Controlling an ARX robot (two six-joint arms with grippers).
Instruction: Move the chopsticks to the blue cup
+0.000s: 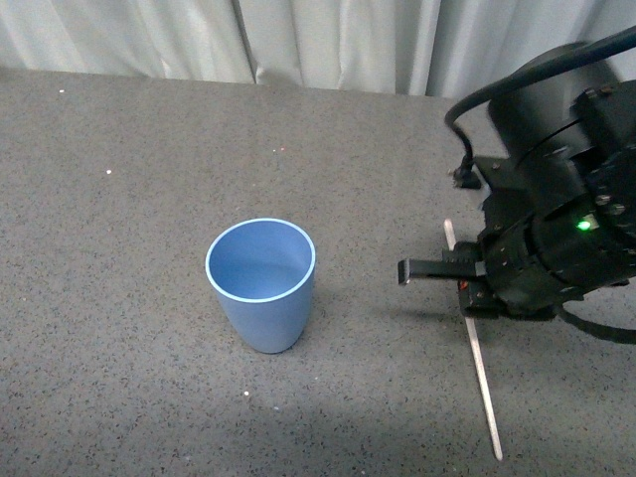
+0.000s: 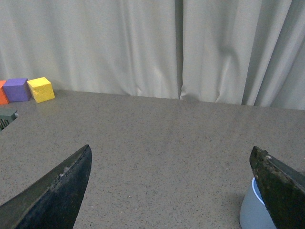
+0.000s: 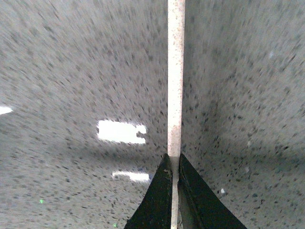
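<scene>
The blue cup (image 1: 261, 282) stands upright and empty in the middle of the grey table. To its right, my right gripper (image 1: 467, 288) is shut on the chopsticks (image 1: 484, 378), a single pale stick lying low along the table, one end toward me and one end (image 1: 449, 231) behind the gripper. In the right wrist view the stick (image 3: 176, 76) runs straight out from between the closed black fingers (image 3: 159, 200). My left gripper (image 2: 171, 167) is open and empty above the table. The cup's edge (image 2: 250, 210) shows beside its finger (image 2: 281, 186).
Grey speckled tabletop (image 1: 119, 298) backed by a pale curtain (image 1: 328, 40). In the left wrist view, yellow (image 2: 41, 89), purple (image 2: 16, 89) and orange blocks sit at the far edge by the curtain. The right arm's black body (image 1: 566, 199) fills the right side of the front view.
</scene>
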